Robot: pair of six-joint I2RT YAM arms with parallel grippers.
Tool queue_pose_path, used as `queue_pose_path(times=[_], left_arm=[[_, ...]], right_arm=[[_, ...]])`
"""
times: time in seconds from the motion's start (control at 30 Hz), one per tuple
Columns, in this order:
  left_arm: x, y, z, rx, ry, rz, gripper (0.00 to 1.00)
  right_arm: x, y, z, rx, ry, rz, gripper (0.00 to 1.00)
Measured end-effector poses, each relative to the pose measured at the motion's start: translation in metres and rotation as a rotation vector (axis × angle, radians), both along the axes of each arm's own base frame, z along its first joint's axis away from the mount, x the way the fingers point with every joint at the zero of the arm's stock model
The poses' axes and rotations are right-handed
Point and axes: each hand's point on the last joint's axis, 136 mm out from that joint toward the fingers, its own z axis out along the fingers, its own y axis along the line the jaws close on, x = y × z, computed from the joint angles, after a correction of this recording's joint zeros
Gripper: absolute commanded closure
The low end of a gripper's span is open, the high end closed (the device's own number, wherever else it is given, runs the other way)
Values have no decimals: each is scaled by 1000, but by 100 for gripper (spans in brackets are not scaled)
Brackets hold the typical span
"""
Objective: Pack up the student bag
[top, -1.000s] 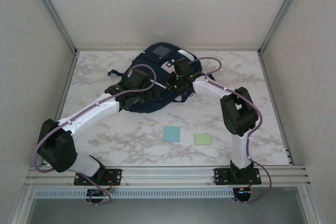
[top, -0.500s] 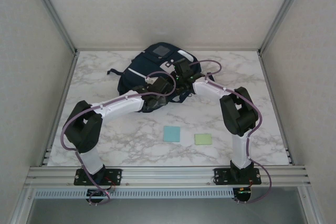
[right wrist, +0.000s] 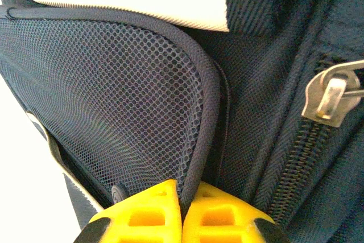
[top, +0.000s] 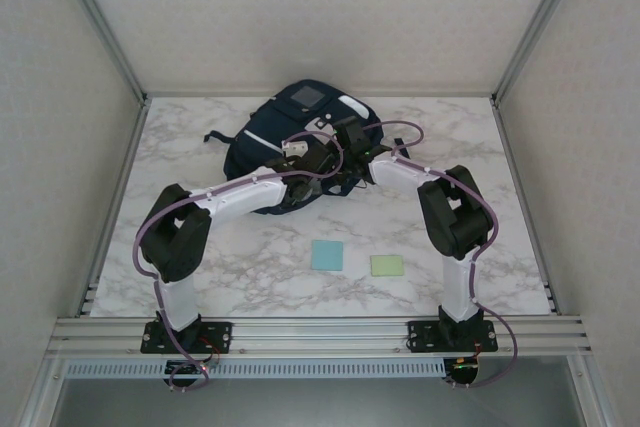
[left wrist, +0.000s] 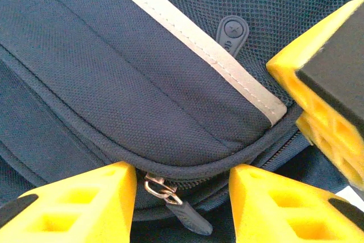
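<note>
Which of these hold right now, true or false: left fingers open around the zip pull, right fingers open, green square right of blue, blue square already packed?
The left fingers stand open either side of the zip pull. True.
The right fingers are open, clear of the student bag. False: they pinch its mesh pocket rim.
The green square lies right of the blue square. True.
The blue square is inside the bag. False: it lies on the table.
</note>
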Motion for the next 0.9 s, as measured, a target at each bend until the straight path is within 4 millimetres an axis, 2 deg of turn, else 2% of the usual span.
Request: queue_pose_path(times=[0.2, 0.27, 0.5, 0.57, 0.6, 0.67, 0.73, 0.8, 0.9], left_arm=[[-14, 10, -23, 19, 50, 2, 69], [-14, 11, -25, 22, 52, 3, 77], [-14, 13, -24, 42, 48, -7, 89], [-13, 14, -24, 48, 49, -13, 85], [-13, 14, -24, 50, 50, -15, 78], [-12, 16, -24, 61, 50, -21, 58], [-10, 22, -24, 73, 54, -15, 51], [-8, 26, -24, 85, 57, -16, 53], [-5, 25, -24, 97, 60, -29, 64]], right_arm=[[-2, -2, -2, 3, 17, 9, 100], [-2, -2, -2, 3, 18, 10, 100], [-1, -3, -2, 6, 18, 15, 100], [-1, -4, -1, 8, 17, 20, 100], [-1, -4, -1, 10, 15, 23, 100], [-1, -5, -2, 12, 12, 23, 100], [-1, -6, -2, 13, 9, 25, 100], [0, -6, -2, 16, 4, 24, 100], [0, -6, -2, 20, -2, 26, 100]])
